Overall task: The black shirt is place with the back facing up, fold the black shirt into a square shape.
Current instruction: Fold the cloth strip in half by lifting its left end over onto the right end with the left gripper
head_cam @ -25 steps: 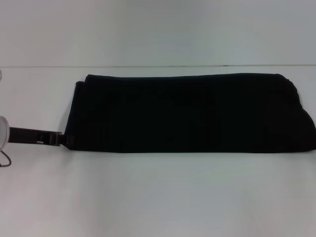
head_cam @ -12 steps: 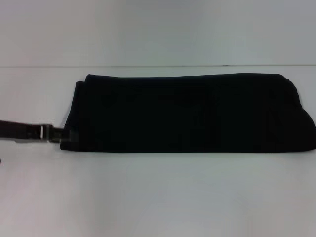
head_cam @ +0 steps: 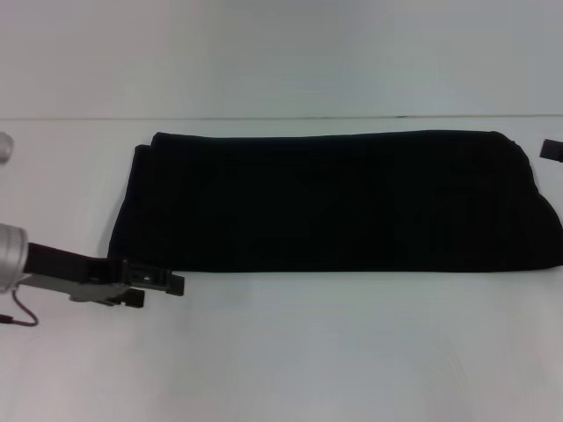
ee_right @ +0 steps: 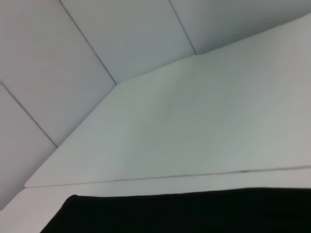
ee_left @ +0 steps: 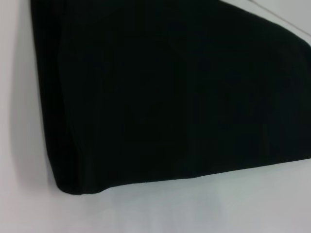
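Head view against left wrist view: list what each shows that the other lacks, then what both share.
Only the head view shows the left gripper low beside the shirt's near left corner, a sliver of the right gripper at the far right edge, and the whole long folded band. Only the left wrist view shows that corner close up. Both share the plain black soft fabric shirt on the white table.

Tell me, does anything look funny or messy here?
Nothing stands out. The black shirt lies folded in a long tidy band on the table, and the left gripper sits open at its near left corner.
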Controlling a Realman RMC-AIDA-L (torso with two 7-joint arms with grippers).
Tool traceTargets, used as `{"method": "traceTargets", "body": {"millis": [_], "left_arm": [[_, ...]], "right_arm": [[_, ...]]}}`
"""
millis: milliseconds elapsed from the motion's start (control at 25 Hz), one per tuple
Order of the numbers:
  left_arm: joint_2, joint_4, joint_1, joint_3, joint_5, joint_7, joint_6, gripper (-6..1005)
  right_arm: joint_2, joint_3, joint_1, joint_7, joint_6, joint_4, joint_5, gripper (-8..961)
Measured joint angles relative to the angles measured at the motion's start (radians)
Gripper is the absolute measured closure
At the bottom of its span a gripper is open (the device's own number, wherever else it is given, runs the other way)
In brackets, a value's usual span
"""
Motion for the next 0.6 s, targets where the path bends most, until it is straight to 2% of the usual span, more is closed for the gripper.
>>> {"method": "traceTargets", "body": {"millis": [120, 360, 600], "left_arm": [[0.003, -0.038, -0.016, 0.001, 0.001, -0.013, -0.034, 114], [0.014, -0.074, -0.035, 0.001, 0.002, -0.056, -0.095, 114], [0.015, -0.080, -0.038, 0.001, 0.014, -0.088, -0.150, 115]], "right_arm": [[0.002, 0.000, 0.011, -0.024, -0.017, 0.000, 0.001, 36], [0.004, 0.000, 0.024, -0.066, -0.062, -0.001, 0.005, 37], [0.003, -0.022, 0.032, -0.085, -0.108, -0.009, 0.017, 38]]}}
